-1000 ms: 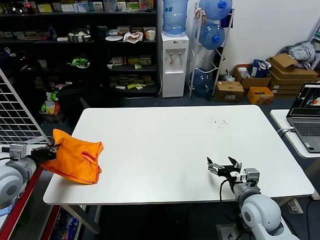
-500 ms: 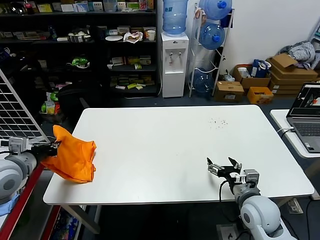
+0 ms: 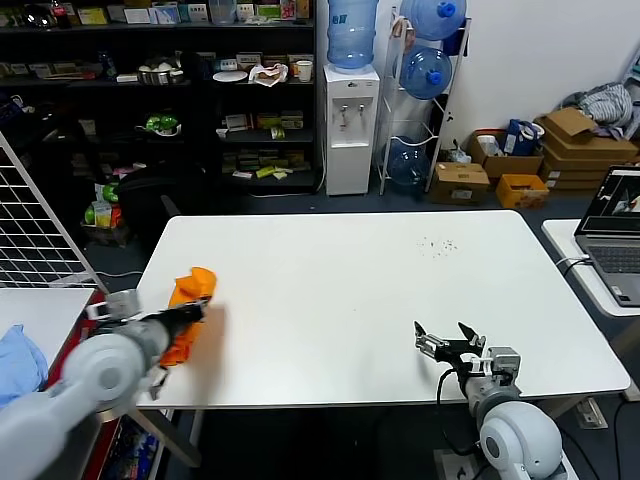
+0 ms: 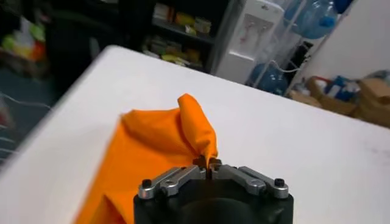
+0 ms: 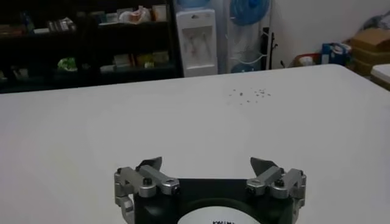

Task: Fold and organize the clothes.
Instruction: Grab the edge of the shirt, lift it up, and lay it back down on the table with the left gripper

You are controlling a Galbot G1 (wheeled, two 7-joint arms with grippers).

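Note:
The clothes are one orange T-shirt (image 3: 193, 284), bunched in a heap near the left edge of the white table (image 3: 340, 280). My left gripper (image 3: 192, 312) reaches in over that edge and is shut on a raised fold of the shirt. In the left wrist view the fold (image 4: 196, 125) rises from the closed left gripper (image 4: 208, 168), and the rest of the fabric spreads across the table beside it. My right gripper (image 3: 445, 336) rests low over the table's front right part, open, with nothing between its fingers (image 5: 149, 165).
A light blue cloth (image 3: 18, 352) lies on a low surface at the far left, beside a wire grid rack (image 3: 30, 225). A laptop (image 3: 615, 235) sits on a side table to the right. Small dark specks (image 3: 437, 243) mark the far part of the table.
My left arm has swung in from the left over the table, carrying the shirt with it. The shirt is now more bunched and partly behind the arm. The right arm has moved only slightly.

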